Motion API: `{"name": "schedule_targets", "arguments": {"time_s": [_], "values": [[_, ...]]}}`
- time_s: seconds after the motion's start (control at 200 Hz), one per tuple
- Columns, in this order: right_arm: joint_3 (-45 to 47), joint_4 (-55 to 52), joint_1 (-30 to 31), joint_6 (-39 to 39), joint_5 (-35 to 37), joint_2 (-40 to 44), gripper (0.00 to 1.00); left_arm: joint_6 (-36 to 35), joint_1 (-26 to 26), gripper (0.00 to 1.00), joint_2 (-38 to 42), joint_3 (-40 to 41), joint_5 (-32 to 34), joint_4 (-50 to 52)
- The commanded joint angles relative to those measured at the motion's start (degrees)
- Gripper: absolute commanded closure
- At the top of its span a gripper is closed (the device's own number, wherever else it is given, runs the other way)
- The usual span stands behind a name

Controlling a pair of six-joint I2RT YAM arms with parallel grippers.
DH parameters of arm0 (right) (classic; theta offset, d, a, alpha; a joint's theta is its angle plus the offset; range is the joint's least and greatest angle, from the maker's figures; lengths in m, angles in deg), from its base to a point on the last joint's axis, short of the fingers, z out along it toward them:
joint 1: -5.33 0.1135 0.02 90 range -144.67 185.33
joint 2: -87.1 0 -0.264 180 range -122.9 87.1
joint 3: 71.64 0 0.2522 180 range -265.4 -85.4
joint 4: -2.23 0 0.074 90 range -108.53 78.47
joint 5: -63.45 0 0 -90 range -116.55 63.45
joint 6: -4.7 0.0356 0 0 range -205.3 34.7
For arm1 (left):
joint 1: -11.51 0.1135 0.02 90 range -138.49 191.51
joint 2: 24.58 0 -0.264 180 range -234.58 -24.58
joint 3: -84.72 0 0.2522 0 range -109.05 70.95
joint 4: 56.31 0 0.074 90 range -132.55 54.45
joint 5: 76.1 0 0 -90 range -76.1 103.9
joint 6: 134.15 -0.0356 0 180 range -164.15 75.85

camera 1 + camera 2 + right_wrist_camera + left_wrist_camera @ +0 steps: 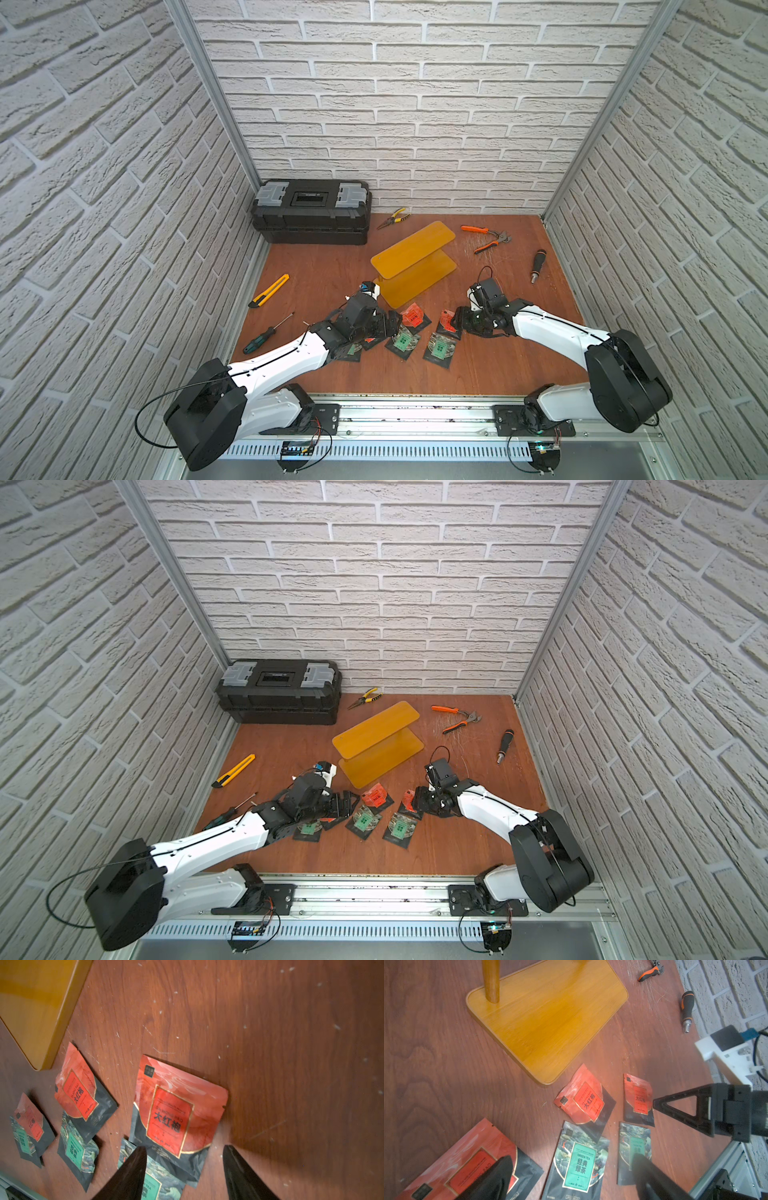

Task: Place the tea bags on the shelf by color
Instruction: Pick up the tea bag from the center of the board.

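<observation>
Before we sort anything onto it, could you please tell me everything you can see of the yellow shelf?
The shelf is a small two-tier stand of varnished yellow-brown wood: two flat rounded-rectangular plates, one above the other, joined by a round post. It stands upright on the wooden table, set diagonally. Both plates look bare where visible. The nearest red tea bag lies close to the lower plate's corner, not touching it.

The shelf [411, 259] stands mid-way across the table [316, 266]. The tea bags [402, 341] lie clustered just before it, some overlapping; the leftmost pair perhaps stacked. The toolbox [311, 212] sits behind-left and the pliers [394, 218] behind the shelf. The cutters [486, 239] and driver [538, 266] lie right of it, the knife [269, 291] and screwdriver [266, 334] left.
</observation>
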Motion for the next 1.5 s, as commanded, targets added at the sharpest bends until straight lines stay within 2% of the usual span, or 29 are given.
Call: {"name": "schedule_targets", "arguments": {"time_s": [0.0,0.45,0.86,1.495], "values": [[-1.8,2.2,0.1,0.5,-0.2,-1.1,0.37,0.1,-0.5,0.07,-1.1,-1.6,0.6,-3.2],[-1.5,4.3,0.0,0.6,-3.4,-2.9,0.41,0.5,-3.5,0.17,-11.6,-7.2,-2.3,-9.0],[-0.9,3.3,0.0,-0.4,-3.9,-1.0,0.53,1.3,-6.6,0.3,-23.7,-14.1,-5.1,-13.0],[2.0,6.0,-0.2,0.0,-3.2,-2.9,0.61,2.7,-7.9,0.45,-34.0,-19.8,-10.6,-16.4]]}}
